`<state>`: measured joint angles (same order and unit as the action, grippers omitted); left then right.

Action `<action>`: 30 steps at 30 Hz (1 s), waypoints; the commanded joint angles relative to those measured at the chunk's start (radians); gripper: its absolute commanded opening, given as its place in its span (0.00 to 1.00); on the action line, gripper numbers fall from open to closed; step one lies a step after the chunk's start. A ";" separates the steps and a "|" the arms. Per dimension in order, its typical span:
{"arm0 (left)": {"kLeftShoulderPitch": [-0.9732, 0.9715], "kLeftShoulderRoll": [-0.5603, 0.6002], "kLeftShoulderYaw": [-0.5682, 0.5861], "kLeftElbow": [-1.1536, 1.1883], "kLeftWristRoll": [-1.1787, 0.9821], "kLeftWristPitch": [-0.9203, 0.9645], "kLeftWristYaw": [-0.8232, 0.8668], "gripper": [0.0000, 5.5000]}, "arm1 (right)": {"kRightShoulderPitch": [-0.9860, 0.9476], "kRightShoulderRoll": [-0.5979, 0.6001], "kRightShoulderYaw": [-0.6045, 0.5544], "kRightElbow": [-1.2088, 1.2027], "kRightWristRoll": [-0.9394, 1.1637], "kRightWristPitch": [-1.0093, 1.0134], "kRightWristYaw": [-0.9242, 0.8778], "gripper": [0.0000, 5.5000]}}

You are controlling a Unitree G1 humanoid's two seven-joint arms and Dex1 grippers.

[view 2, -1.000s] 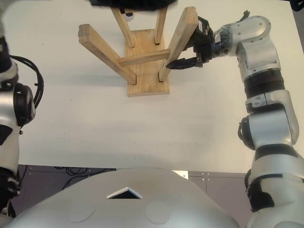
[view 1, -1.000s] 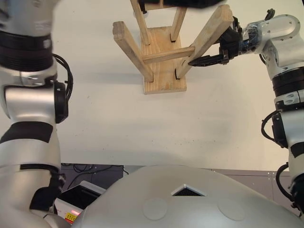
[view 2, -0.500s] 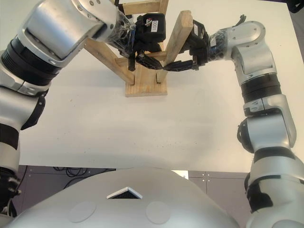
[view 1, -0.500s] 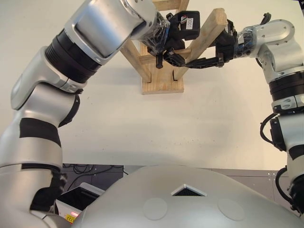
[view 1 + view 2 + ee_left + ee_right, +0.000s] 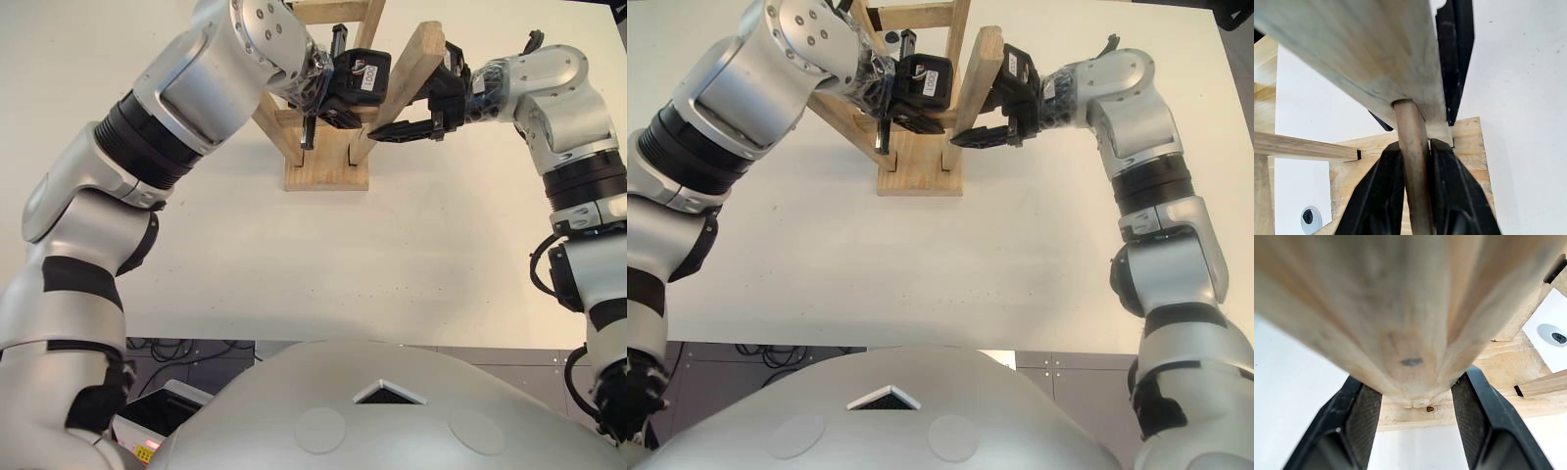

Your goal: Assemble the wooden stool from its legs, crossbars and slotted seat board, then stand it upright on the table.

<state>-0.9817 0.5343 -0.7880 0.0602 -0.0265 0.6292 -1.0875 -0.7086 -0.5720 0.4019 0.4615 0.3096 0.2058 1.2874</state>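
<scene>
In the head views, the stool's far legs (image 5: 369, 22) run off the top edge, so their ends cannot be seen. The left gripper (image 5: 312, 127) hides most of the near crossbar (image 5: 1411, 142), and that crossbar's lower end is cut off in the left wrist view. One finger of the right gripper (image 5: 1415, 404) lies behind the right leg (image 5: 411, 64). In the right wrist view that leg is a close blur, and the picture's edge cuts off the bases of the fingers.

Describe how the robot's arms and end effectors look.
Left arm and right arm: rounded silver shells, black ribbed joint bands, black cables on the right one. Left end effector and right end effector: black, two tapered fingers each; white label on the left.
</scene>
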 commanded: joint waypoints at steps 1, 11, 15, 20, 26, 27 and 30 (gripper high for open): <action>0.215 -0.078 -0.099 0.084 0.051 0.037 0.046 0.11 | 0.092 0.002 0.154 -0.072 -0.128 0.254 -0.005 0.37; 0.287 -0.189 -0.005 0.065 0.010 0.113 0.075 0.10 | 0.230 0.008 0.410 0.042 -0.316 0.335 -0.082 0.37; 0.285 -0.132 0.100 -0.071 -0.062 0.168 0.001 0.28 | 0.279 0.023 0.307 0.012 -0.209 0.365 -0.142 0.37; 0.178 0.047 0.260 -0.290 -0.111 0.208 -0.128 0.42 | 0.274 -0.008 0.275 -0.060 -0.182 0.365 -0.162 0.37; 0.032 0.060 0.561 -0.339 -0.298 0.361 -0.099 0.60 | 0.279 -0.039 0.262 -0.096 -0.174 0.358 -0.159 0.37; -0.015 0.034 0.644 -0.315 -0.341 0.408 -0.061 0.60 | 0.281 -0.048 0.257 -0.108 -0.169 0.355 -0.155 0.37; -0.165 -0.008 0.892 -0.142 -0.416 0.457 0.095 0.61 | 0.284 -0.075 0.226 -0.137 -0.147 0.337 -0.140 0.37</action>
<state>-1.0031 0.5478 -0.0953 -0.2026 -0.3859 1.0339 -1.1058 -0.6481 -0.5792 0.4412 0.2416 0.3231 0.3520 1.1361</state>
